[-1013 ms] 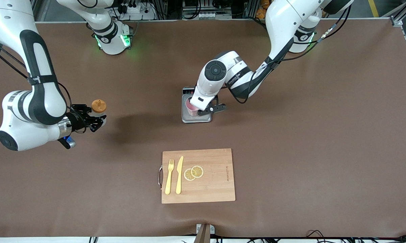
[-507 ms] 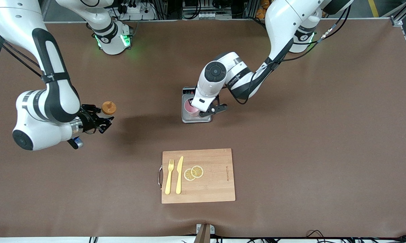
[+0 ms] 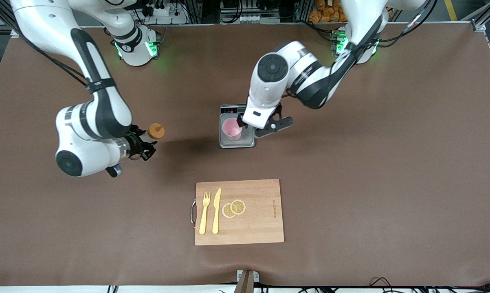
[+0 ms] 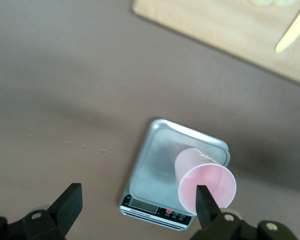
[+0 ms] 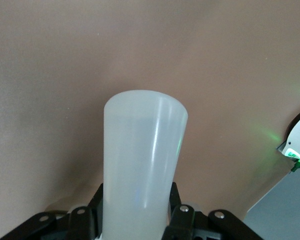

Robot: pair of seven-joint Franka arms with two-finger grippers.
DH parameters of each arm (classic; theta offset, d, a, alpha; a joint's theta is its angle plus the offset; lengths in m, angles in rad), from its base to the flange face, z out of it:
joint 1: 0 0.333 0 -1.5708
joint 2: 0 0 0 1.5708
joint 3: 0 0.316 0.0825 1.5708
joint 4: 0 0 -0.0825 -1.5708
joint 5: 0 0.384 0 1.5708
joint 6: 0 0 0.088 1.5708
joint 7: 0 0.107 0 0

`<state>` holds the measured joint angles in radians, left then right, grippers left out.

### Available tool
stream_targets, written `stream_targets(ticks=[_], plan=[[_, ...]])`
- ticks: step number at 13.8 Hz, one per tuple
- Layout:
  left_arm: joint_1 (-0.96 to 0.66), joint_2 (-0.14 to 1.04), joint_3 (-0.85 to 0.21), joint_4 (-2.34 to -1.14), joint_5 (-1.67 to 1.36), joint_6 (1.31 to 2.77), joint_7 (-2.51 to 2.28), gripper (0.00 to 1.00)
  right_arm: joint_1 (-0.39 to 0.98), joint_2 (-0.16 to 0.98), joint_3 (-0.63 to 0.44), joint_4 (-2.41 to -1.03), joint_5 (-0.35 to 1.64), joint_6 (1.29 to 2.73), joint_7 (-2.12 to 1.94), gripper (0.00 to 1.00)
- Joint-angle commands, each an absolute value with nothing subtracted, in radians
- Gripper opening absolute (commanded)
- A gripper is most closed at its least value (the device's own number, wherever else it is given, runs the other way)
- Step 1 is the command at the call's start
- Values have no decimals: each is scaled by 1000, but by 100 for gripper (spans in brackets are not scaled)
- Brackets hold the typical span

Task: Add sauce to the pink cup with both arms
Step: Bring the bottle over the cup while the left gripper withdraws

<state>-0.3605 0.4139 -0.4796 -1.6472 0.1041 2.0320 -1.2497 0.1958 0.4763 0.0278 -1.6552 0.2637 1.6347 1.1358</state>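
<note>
The sauce (image 3: 155,131) is a slim squeeze bottle with a translucent whitish body (image 5: 140,165) and an orange nozzle cap. It is held up in the air, over the bare brown table (image 3: 391,162) toward the right arm's end. The right gripper (image 3: 143,147) is closed on the body of the bottle, and the right arm bends down from its base with the wrist turned sideways. The pink cup (image 3: 232,128) is a small pale pink tumbler with a round open rim, and I see nothing inside it. It stands upright on a small silver kitchen scale (image 3: 236,141). The left gripper (image 4: 135,205) hangs just above the cup and the scale with its fingers spread wide and nothing between them; one fingertip (image 4: 206,198) shows in front of the cup's rim. The left arm reaches down from its base to this place.
</note>
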Motion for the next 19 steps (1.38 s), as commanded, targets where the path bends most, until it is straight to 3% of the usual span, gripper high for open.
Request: stream_targets(ticks=[1, 13, 19], plan=[[-289, 295, -480, -1674, 130, 1974, -1224, 100, 241, 453, 21, -1654, 239, 1646, 1227, 51], [152, 55, -479, -1666, 115, 1813, -533, 100, 448, 517, 20, -1615, 226, 1712, 1551, 51], [254, 52, -479, -1540, 77, 1648, -373, 100, 515, 568, 21, -1600, 144, 1744, 1664, 50]])
